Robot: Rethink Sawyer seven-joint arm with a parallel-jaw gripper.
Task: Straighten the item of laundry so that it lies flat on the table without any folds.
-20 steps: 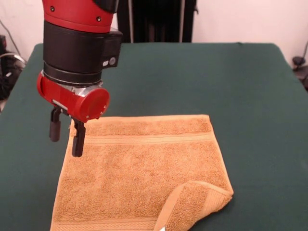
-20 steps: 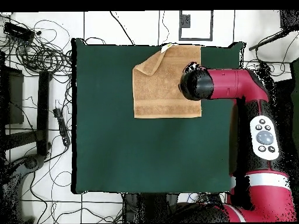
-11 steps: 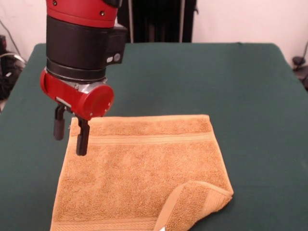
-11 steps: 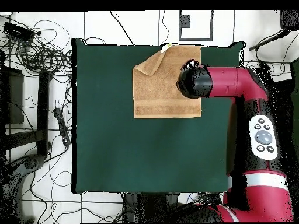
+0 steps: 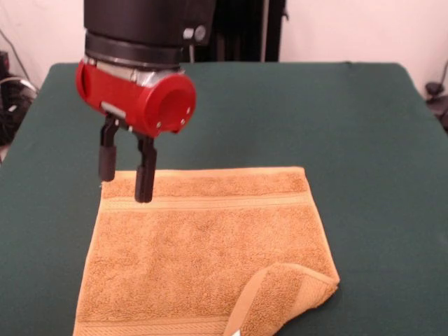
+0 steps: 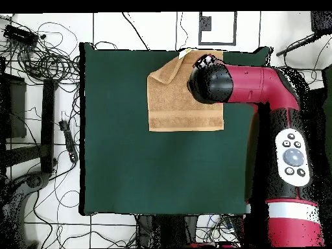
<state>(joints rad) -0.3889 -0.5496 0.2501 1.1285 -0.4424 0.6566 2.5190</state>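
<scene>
The item of laundry [image 5: 203, 245], an orange-tan towel, lies on the green table [image 5: 336, 112] toward its near left. Its near right corner [image 5: 290, 294] is folded over onto itself, and a small white tag [image 5: 235, 332] shows at the fold's bottom edge. My gripper [image 5: 124, 185] hangs open high above the towel's near left part, with nothing between its fingers [image 5: 145, 178]. In the overhead view the towel [image 6: 172, 97] sits at the table's [image 6: 142, 168] top edge. There the arm's wrist [image 6: 209, 83] covers the towel's right part and hides the gripper.
The towel's near edge runs out of the front view at the bottom. A black stand [image 5: 231, 28] rises behind the table. Cables [image 6: 39, 55] and dark equipment [image 6: 16, 110] lie on the floor beside the table's left side in the overhead view.
The gripper has risen and shifted rightward and slightly nearer, from beside the towel's left edge to above its near left part. The towel has not moved.
</scene>
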